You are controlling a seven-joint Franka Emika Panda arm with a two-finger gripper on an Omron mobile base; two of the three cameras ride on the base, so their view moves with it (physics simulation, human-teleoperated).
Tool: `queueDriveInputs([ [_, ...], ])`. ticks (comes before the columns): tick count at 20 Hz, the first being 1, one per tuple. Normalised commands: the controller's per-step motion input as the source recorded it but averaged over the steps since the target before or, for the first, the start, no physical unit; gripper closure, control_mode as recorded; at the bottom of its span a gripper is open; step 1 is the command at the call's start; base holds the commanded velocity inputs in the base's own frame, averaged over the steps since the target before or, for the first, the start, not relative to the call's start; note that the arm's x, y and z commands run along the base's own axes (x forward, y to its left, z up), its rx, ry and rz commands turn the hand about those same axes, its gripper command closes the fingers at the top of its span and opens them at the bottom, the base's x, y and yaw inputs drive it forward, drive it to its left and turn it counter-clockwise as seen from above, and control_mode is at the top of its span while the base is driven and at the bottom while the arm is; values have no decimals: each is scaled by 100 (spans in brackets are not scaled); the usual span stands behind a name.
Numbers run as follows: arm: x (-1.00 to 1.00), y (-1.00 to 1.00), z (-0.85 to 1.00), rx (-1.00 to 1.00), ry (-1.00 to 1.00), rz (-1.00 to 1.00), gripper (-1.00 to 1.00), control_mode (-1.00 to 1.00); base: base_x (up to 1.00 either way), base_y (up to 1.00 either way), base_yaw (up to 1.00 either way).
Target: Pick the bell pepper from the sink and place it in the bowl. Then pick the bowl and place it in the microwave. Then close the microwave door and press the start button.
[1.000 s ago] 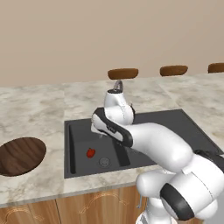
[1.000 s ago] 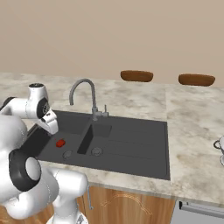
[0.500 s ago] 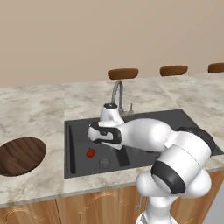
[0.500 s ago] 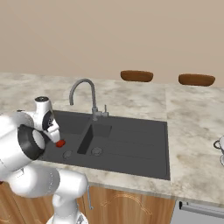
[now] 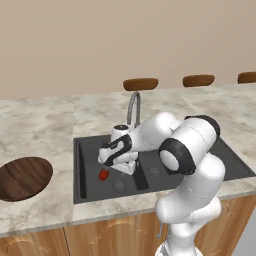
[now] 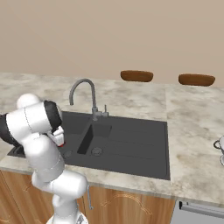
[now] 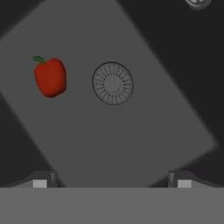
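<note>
My jaws are wide apart and hold nothing. My gripper (image 7: 112, 179) hangs above the left basin of the sink (image 5: 90, 150). The bell pepper (image 5: 103, 174) lies on the basin floor, just beside the round drain (image 7: 113, 83) and not touching it. The pepper is off to one side of my jaws. The bowl (image 5: 22, 177) sits on the surface, left of the sink.

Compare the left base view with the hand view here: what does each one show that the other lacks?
Left base view alone: the wooden bowl on the counter left of the sink, the faucet, and the stool tops behind. Hand view alone: the pepper's green stem and the open gripper, nothing between its tips. Both: the red bell pepper in the sink basin, near a round drain.
</note>
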Motion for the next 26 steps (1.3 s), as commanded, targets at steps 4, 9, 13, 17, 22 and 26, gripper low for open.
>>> queueDriveInputs([
  [4,57,29,-41,0,2,-4,-100,-100,0,0,0],
  [9,53,22,-39,0,4,-5,-100,-100,0,0,0],
  [13,57,14,-45,0,2,-4,-100,-100,0,0,0],
  [17,54,3,-44,0,0,-1,-100,-100,0,0,0],
  [22,49,5,-42,0,0,0,-100,-100,0,0,0],
  [26,42,3,-43,0,0,0,-100,-100,0,0,0],
])
